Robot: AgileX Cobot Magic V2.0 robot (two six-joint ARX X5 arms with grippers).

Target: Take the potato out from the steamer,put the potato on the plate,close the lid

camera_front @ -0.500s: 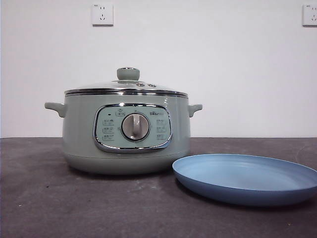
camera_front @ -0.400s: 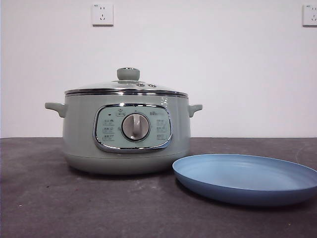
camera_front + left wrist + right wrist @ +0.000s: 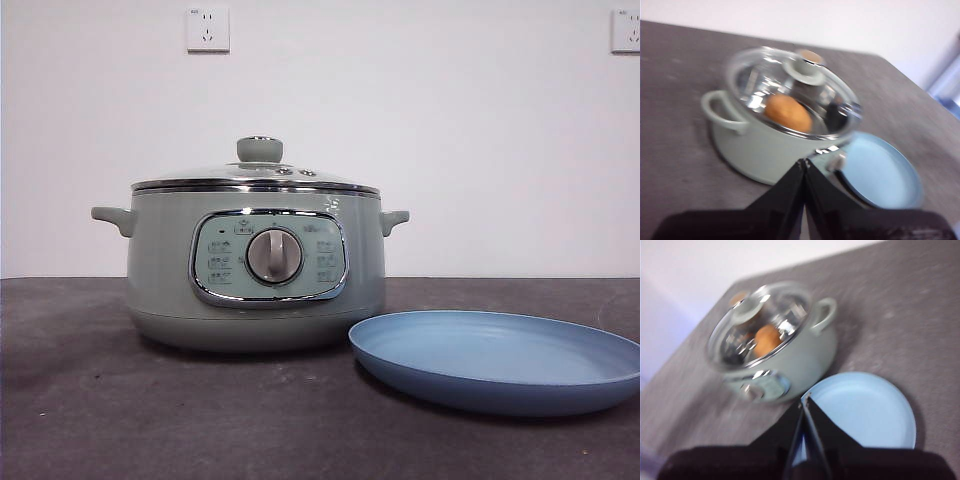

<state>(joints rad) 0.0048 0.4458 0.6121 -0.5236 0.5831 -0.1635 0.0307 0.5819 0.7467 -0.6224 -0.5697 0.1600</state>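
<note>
Sitting inside the steamer (image 3: pixel 256 265) under the glass lid (image 3: pixel 792 90), the potato (image 3: pixel 787 113) is waiting; nothing is done yet. The empty plate (image 3: pixel 500 360) is lying just beside the steamer. The left pincer (image 3: pixel 804 167) and right pincer (image 3: pixel 805 402) are hovering above, both closed and holding nothing.

Both wrist views are motion-blurred, so the potato (image 3: pixel 788 113) shows only as a soft orange shape, perhaps partly masked by glare on the lid (image 3: pixel 795 92), and the front view hides it.
</note>
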